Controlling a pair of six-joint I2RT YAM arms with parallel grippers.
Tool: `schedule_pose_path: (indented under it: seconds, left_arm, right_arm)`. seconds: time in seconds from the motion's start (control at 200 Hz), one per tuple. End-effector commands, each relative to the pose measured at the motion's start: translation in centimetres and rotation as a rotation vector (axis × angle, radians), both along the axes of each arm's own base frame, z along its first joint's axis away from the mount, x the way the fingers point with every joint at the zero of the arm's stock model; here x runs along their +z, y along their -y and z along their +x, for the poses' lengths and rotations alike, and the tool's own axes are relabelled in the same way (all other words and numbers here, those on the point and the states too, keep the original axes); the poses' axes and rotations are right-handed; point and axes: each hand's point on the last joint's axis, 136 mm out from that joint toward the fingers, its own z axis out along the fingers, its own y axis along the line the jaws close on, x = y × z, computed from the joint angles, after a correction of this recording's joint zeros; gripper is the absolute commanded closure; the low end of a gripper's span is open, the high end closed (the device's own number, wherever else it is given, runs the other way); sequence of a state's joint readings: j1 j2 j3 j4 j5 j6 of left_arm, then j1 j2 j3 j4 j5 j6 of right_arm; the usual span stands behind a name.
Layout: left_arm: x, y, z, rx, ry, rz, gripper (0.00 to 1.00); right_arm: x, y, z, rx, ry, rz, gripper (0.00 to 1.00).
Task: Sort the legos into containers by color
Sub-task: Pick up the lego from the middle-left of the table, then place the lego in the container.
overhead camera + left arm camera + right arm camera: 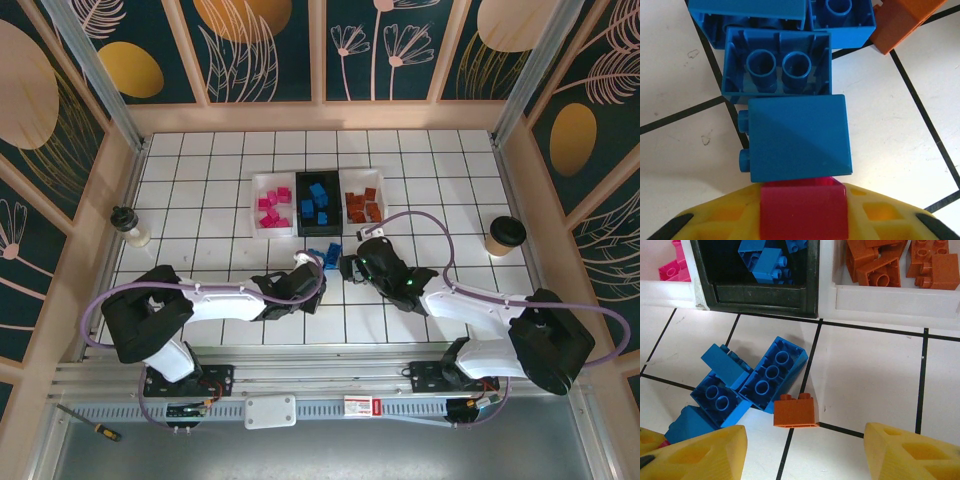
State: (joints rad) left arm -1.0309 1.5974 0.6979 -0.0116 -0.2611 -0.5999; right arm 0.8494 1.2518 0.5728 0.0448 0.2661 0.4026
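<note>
- The left gripper (312, 266) reaches over the middle of the white tiled tabletop (200, 205). In its wrist view its yellow fingers (715, 217) look clenched on a small magenta-pink plastic brick (804, 210). The contact sits at the frame's bottom edge, so the grasp is likely rather than certain.
- Touching the far face of that brick lies a square blue plastic brick (797, 137), on its side with its studs pointing left.
- Just beyond it an upturned blue brick (777, 67) shows its hollow underside.
- The right gripper (805, 435) hangs with its jaws spread wide and nothing between them.
- A single orange-brown plastic brick (796, 411) rests on the tiles just ahead of the right gripper. It touches the near corner of a long upturned blue brick (771, 376).
- At the far side, a shallow black rectangular tray (765, 292) holds sorted blue bricks (767, 262).
- A shallow white tray (665, 292) on its left holds pink bricks (672, 270).
- Another white tray (890, 300) on its right holds orange-brown bricks (880, 265).
</note>
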Motion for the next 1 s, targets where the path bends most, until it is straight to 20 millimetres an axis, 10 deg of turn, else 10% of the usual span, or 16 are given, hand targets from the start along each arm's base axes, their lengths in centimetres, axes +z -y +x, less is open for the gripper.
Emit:
schedule_pose_path:
  seconds: [0.0,0.275,0.556,0.991]
  left_arm:
    - [1.2,-0.6,-0.1,0.019,0.021,0.000,0.67]
    - [6.2,-2.3,0.5,0.062,0.101,-0.073,0.69]
    - [13.0,-6.7,9.2,0.254,0.231,-0.173,0.70]
    - [11.1,-10.9,21.5,0.458,0.218,-0.216,0.77]
  right_arm:
    - [0.6,1.1,0.3,-0.044,0.023,-0.004,0.36]
    - [1.2,1.3,0.5,-0.052,0.035,0.018,0.36]
    - [0.9,1.1,0.4,-0.045,0.021,0.032,0.36]
    - [0.3,1.1,-0.7,-0.024,-0.007,0.063,0.36]
